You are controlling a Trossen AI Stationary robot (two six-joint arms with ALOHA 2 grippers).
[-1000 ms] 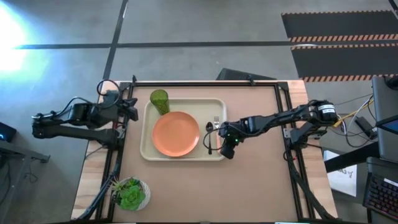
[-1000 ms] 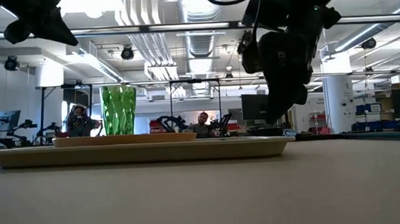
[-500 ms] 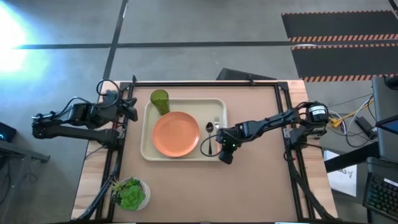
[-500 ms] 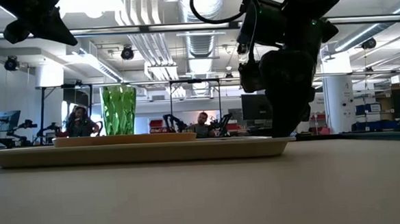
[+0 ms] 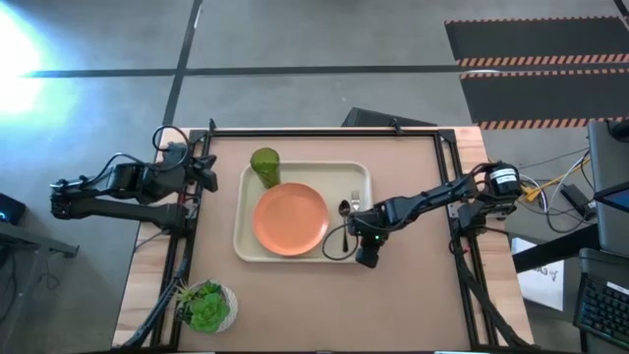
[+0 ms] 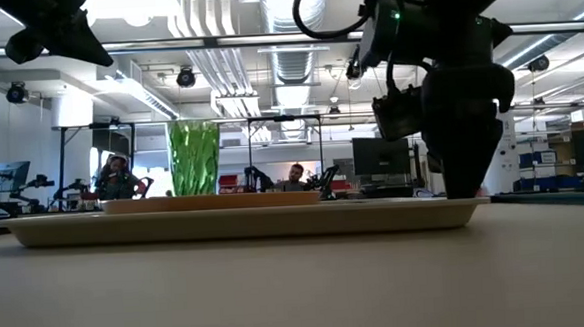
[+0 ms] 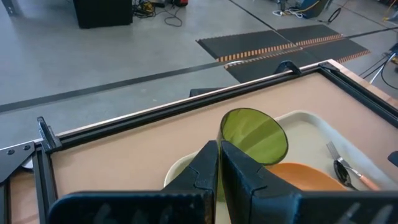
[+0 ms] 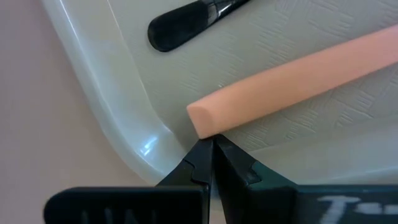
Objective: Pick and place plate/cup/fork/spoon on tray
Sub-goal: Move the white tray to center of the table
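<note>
Pressing down at the near right corner of the tray (image 5: 300,251), the right tool (image 5: 365,247) is seen with its two fingers brought together, nothing clamped between them; in the right wrist view the fingertips (image 8: 205,158) sit against the raised rim of the tray (image 8: 99,87), just at the end of the fork's pink handle (image 8: 298,78). The fork (image 5: 355,205) lies inside the tray along its right side, tines toward the far edge, and the spoon (image 5: 345,218) is laid just beside it, between the fork and the plate (image 5: 291,218). The dark end of the spoon handle (image 8: 186,22) is shown near the fork handle. The plate rests flat in the middle of the tray, and the cup (image 5: 264,164) stands upright in the far left corner, just beside the plate. The left tool (image 5: 209,173) is held above the table's (image 5: 413,295) left edge, its fingers (image 7: 214,171) closed together and empty. A potted plant (image 5: 205,306) stands well apart at the near left corner.
</note>
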